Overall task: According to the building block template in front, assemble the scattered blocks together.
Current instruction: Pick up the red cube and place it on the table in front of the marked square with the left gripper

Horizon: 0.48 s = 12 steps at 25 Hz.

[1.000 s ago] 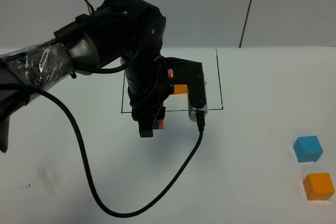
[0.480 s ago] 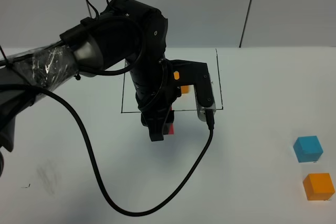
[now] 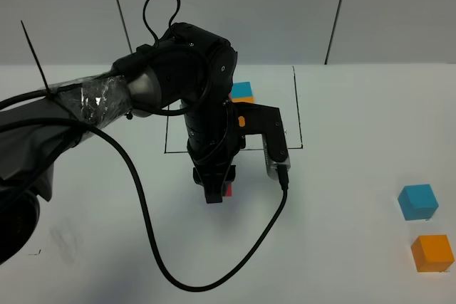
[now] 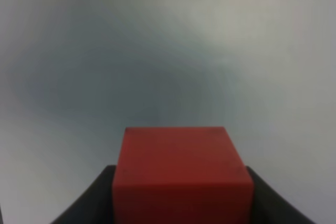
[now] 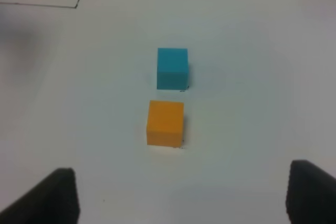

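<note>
Right: small matte red cube [image 4: 181, 174] pinched in left gripper [image 3: 217, 191], just near of black-outlined block template [image 3: 242, 92]. Loose light-blue cube [image 3: 417, 201] and orange cube [image 3: 432, 252] well apart to right. Right gripper [image 5: 184, 198] nearer them, fingers spread, empty.
</note>
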Each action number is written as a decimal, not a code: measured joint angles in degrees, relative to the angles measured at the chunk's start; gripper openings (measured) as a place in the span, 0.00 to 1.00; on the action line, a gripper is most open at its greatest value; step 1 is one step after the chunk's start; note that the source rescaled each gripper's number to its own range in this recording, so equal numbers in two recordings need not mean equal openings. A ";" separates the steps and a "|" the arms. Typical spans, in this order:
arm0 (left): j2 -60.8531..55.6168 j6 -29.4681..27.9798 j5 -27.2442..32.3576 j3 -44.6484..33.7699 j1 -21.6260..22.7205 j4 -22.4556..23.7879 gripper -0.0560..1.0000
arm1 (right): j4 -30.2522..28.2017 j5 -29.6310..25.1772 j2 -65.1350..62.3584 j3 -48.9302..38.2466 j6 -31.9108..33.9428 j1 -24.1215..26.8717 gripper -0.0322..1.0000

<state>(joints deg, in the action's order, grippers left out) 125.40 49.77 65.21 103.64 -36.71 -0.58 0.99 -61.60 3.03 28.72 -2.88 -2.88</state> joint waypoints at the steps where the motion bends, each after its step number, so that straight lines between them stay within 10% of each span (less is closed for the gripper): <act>1: 0.22 -0.20 -0.72 0.00 0.07 0.00 0.05 | 0.00 0.00 0.00 0.00 0.00 0.00 0.65; 12: 2.58 -0.74 -3.85 0.00 0.13 0.22 0.06 | 0.00 0.00 0.00 0.00 0.00 0.00 0.65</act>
<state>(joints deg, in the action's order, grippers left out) 127.98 49.03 61.36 103.64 -36.57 -0.36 0.99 -61.60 3.03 28.72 -2.88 -2.88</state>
